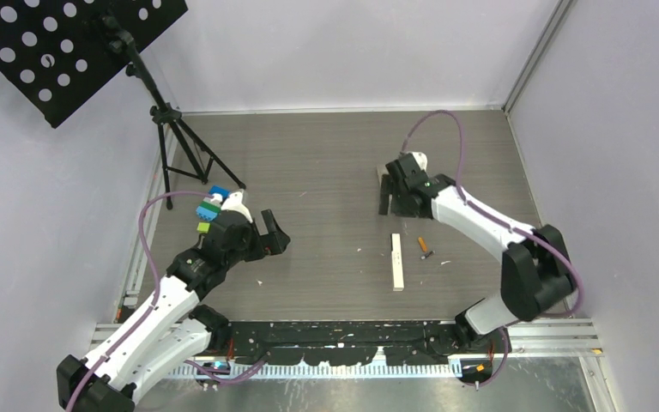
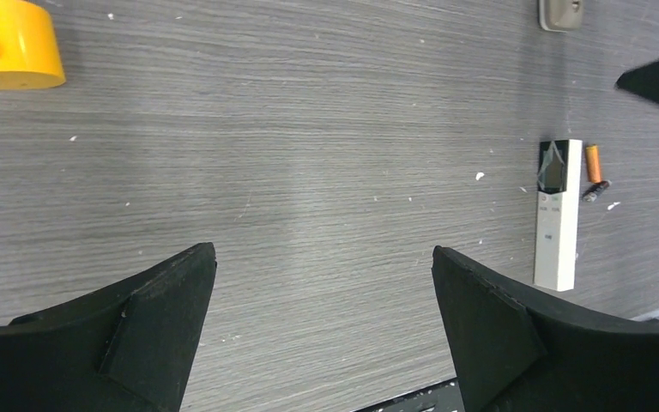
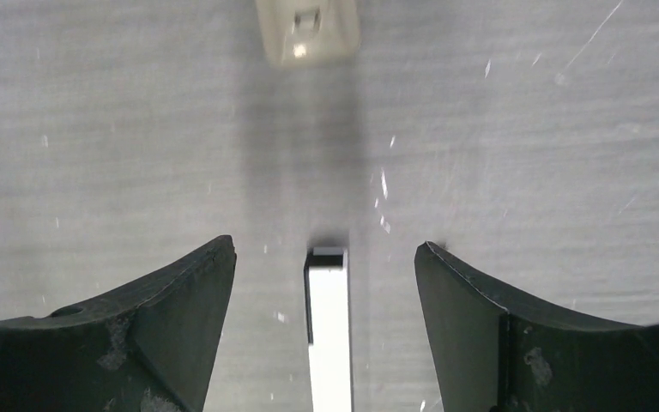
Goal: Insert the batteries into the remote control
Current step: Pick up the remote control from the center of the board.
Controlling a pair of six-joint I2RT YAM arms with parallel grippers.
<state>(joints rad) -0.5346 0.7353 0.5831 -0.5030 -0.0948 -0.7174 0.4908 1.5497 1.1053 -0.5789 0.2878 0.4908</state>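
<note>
A white remote [image 1: 397, 262] lies mid-table with its dark screen showing. It also shows in the left wrist view [image 2: 558, 223]. An orange battery [image 1: 423, 245] and a dark battery [image 1: 427, 255] lie just right of it; both show in the left wrist view, orange [image 2: 594, 161] and dark [image 2: 596, 190]. No blue battery shows. My right gripper [image 1: 386, 190] is open, with the same white remote [image 3: 330, 343] on the table between its fingers [image 3: 324, 249]. My left gripper [image 1: 276, 233] is open and empty over bare table [image 2: 322, 257], well left of the white remote.
A beige remote [image 3: 307, 30] lies just beyond the white remote's end [image 1: 380, 172]. Coloured toy blocks [image 1: 210, 206] sit behind the left wrist, and a yellow one [image 2: 9, 43] shows in the left wrist view. A music stand's tripod [image 1: 180, 137] stands back left. White walls enclose the table.
</note>
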